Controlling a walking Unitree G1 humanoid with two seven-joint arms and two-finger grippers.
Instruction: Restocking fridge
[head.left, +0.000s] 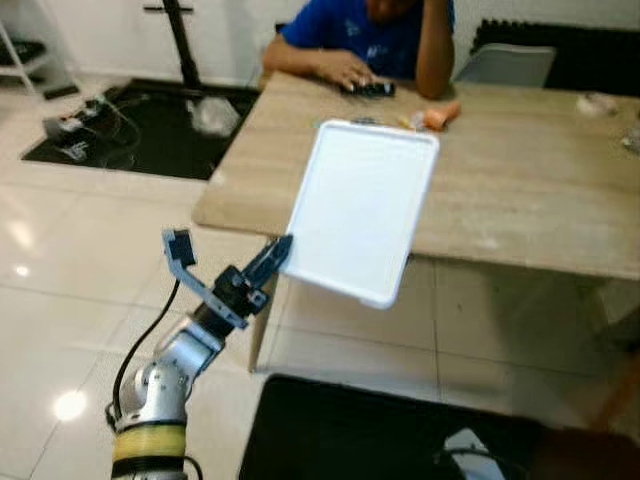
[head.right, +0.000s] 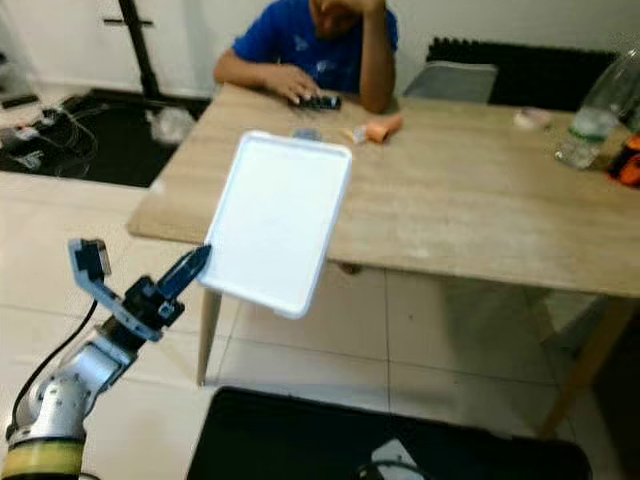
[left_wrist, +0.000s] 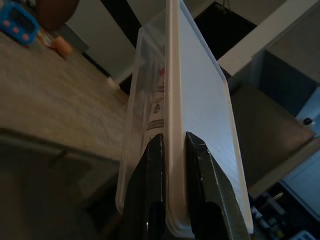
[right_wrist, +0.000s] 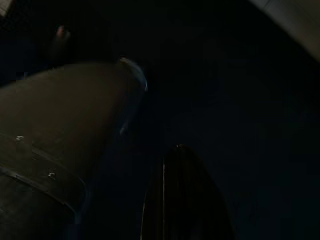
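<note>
— So, where do you stand with the restocking?

— Early, by my reading. You have the white tray (head.left: 362, 208) lifted off the floor in your left gripper (head.left: 280, 251), held up on edge in front of the wooden table (head.left: 520, 190), and no fridge can be seen from your head camera. Carrying it there and loading it both look undone.

— What exactly is that gripper doing?

— Your two black fingers (left_wrist: 150, 185) are pinched onto the tray's rim on one long side, one finger on each face, with almost no gap beyond the rim's thickness. Through the clear wall in your left wrist view you can make out something with a label inside, though what it is I cannot tell.

— And the other arm?

— Your right gripper (right_wrist: 182, 200) hangs idle in the dark; its fingers appear pressed together with nothing between them.

— Anything nearby to mind?

— A person in a blue shirt (head.left: 360, 30) sits at the far side of the table, hand near a small dark object, and a plastic bottle (head.right: 600, 110) stands toward the table's right end, well apart from the tray.
</note>
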